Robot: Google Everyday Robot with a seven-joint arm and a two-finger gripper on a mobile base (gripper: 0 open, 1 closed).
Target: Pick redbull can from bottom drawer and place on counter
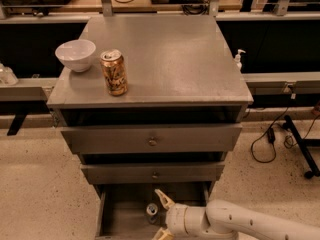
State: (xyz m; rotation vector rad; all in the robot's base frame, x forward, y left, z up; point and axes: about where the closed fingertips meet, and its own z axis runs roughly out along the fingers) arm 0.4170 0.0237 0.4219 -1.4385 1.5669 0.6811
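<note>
Gripper [159, 216] sits low at the near side, reaching into the open bottom drawer [125, 215], fingers spread wide, nothing clasped. Right at its tips stands the redbull can [152, 212], upright on the drawer floor, silver top showing; whether a finger touches it, I can't tell. So the pick isn't made yet, and closing, lifting out and setting down all remain, by my read. Farther up, the counter [170, 59]: a gold-brown can [114, 73] near the front-left corner, a white bowl [76, 55] by the left edge behind it, bare surface toward the right edge.
</note>
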